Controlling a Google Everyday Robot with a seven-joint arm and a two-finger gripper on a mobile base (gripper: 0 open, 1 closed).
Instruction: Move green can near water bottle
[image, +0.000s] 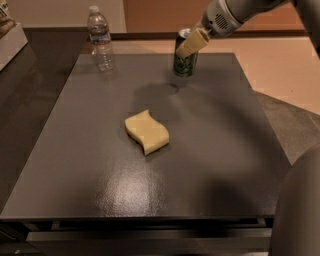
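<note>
By the far edge of the bench (215, 150), the gripper (189, 46) clasps the green can (185, 65) near its top, raised off the surface to reach the water bottle (101, 42) at the far-left corner.

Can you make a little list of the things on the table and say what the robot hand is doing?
gripper: above the far side of the table, shut on the green can
green can: upright, seemingly lifted just off the surface
water bottle: standing at the far left corner, apart from the can
sponge: yellow, lying flat near the middle
</note>
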